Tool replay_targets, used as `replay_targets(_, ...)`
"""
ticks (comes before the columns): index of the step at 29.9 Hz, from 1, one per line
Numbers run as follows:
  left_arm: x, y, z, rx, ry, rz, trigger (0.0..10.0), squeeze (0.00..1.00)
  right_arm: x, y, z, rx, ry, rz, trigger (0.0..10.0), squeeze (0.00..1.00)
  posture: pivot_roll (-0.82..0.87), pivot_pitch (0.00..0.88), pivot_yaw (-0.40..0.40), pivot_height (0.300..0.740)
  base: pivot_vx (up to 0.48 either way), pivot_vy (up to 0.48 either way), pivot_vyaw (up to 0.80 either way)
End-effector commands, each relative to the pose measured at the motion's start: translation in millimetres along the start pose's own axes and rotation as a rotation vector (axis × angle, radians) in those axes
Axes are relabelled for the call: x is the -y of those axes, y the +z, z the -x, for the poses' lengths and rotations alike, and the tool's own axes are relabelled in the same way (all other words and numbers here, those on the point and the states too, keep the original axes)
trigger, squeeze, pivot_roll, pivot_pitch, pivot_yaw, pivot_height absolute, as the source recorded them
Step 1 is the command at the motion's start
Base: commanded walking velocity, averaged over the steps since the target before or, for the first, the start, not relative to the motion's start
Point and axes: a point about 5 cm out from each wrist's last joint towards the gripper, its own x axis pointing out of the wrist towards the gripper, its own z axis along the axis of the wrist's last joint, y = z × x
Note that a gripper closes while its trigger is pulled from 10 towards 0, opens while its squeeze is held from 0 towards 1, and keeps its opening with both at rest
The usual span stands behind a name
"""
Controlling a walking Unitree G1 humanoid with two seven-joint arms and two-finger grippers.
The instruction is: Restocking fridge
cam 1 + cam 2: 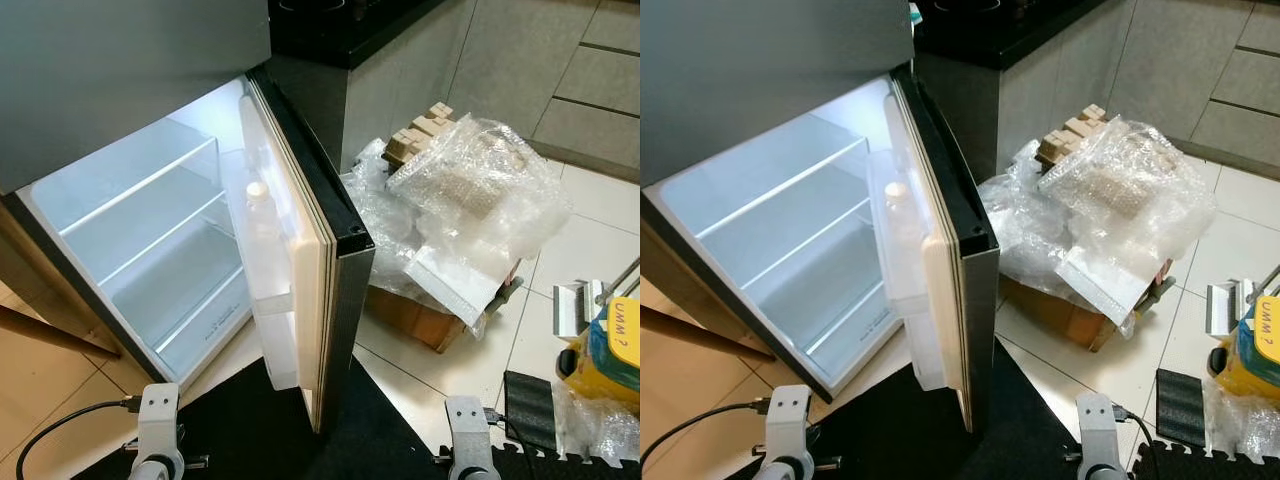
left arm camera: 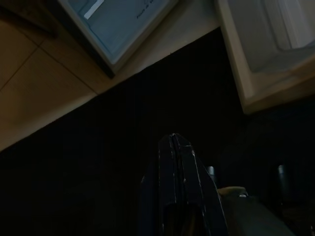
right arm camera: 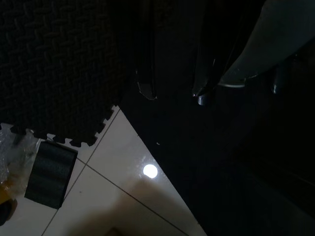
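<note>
Both tools idle and low; fridge open, nothing in hand yet.

Left tool point(image 2: 179, 147) pressed together, empty, hanging over black mat point(image 1: 250, 420); right tool point(image 3: 174, 93) open, empty. Fridge point(image 1: 150, 240) open ahead, shelves bare, one bottle point(image 1: 260, 215) in door point(image 1: 305, 250) rack. Likely pre-fetch: next needs stock located. Head views show box point(image 1: 420, 320) under bubble wrap point(image 1: 480, 180); right wrist adds tile floor point(image 3: 123, 196).
</note>
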Motion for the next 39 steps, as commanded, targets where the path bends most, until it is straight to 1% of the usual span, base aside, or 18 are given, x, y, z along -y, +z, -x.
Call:
replay_targets(1,4.1,-6.5,2.8,-0.003,-0.02,-0.028,10.0,0.0,1.3,-3.3,1.0,-0.008,0.006,0.014,10.0,0.0,-0.09,0.104,0.034,0.74,0.0,0.0,0.0)
replay_targets(6,7.4,-5.1,3.1,0.017,-0.04,-0.037,10.0,0.0,1.0,-2.6,0.8,-0.007,0.012,0.035,10.0,0.0,-0.09,0.104,0.034,0.74,0.0,0.0,0.8)
replay_targets(7,9.0,-4.7,2.7,0.015,-0.048,-0.052,10.0,0.0,0.2,-2.2,0.7,-0.005,0.015,0.041,10.0,0.0,-0.09,0.105,0.034,0.74,0.0,0.0,0.8)
replay_targets(17,12.6,-2.1,1.6,0.026,-0.066,-0.085,10.0,0.0,-0.8,-2.0,0.7,-0.002,0.017,0.04,10.0,0.0,-0.1,0.104,0.038,0.74,0.0,0.0,0.8)
replay_targets(20,12.7,-1.4,1.6,0.032,-0.064,-0.084,10.0,0.0,-0.4,-2.2,1.0,0.003,0.015,0.034,10.0,0.0,-0.1,0.105,0.039,0.74,0.0,0.0,0.0)
replay_targets(22,12.2,-0.4,1.3,0.04,-0.053,-0.075,10.0,0.0,0.5,-3.6,1.4,-0.001,0.006,0.008,10.0,0.0,-0.1,0.106,0.038,0.74,0.0,0.0,0.0)
replay_targets(26,9.3,1.2,0.7,0.046,-0.017,-0.035,10.0,0.0,0.5,-3.5,1.4,0.001,0.01,0.007,10.0,0.0,-0.1,0.108,0.036,0.74,0.0,-0.387,0.0)
replay_targets(35,10.3,2.8,0.9,0.063,-0.009,-0.018,10.0,0.0,0.3,-2.3,1.1,0.004,0.014,0.01,10.0,0.0,-0.1,0.108,0.037,0.74,0.0,-0.42,0.0)
replay_targets(36,7.9,3.9,0.8,0.07,0.009,0.001,10.0,0.0,0.4,-1.4,0.9,0.008,0.014,0.008,10.0,0.0,-0.1,0.109,0.038,0.74,0.0,0.0,0.0)
replay_targets(39,5.4,6.1,0.9,0.087,0.026,0.012,10.0,0.0,0.8,-1.0,0.9,0.01,0.014,0.008,10.0,0.0,-0.1,0.109,0.037,0.74,0.0,0.0,0.0)
